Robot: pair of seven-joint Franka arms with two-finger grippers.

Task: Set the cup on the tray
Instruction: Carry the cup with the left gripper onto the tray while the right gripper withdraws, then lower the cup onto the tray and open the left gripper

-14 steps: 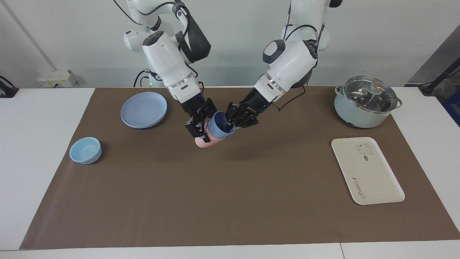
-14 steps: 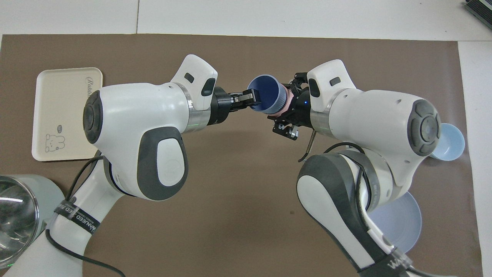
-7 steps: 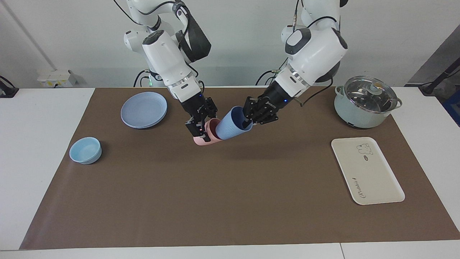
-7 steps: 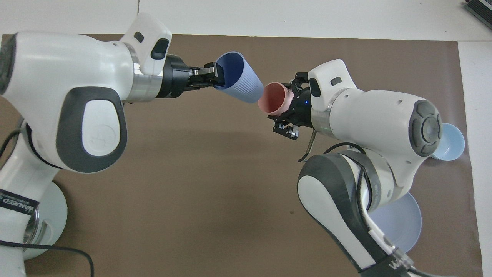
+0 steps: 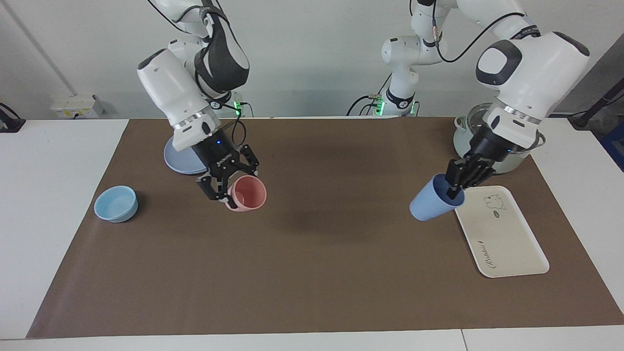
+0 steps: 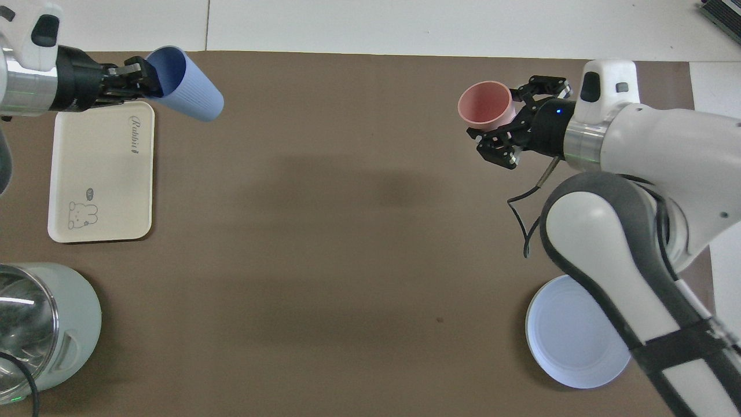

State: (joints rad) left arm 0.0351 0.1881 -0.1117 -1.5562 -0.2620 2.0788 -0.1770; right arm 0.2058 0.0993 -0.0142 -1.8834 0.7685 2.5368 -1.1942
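Left gripper (image 5: 456, 187), facing view: pinching the rim of the cup (image 5: 430, 204), one finger inside the mouth, one outside. Cup up in the air and tilted, base pointing down and toward the table's middle, over the mat just beside the tray (image 5: 497, 229); not yet on it. Gripped at the rim, probably so the base stays free to land flat. Right gripper (image 5: 225, 187) clamped on the pink tumbler (image 5: 247, 193) over the mat near the blue plate (image 5: 181, 161), likely just keeping it out of the way. Pot (image 5: 487, 156) and small bowl (image 5: 116, 203) untouched.

Overhead view: left gripper (image 6: 143, 82) gripping the cup (image 6: 188, 94) by its rim, over the tray's (image 6: 98, 174) farther corner, body slanting off past the edge. Needs righting and moving in over the tray. Right gripper (image 6: 508, 121) closed on the pink tumbler (image 6: 485, 106), well apart, mouth upward.
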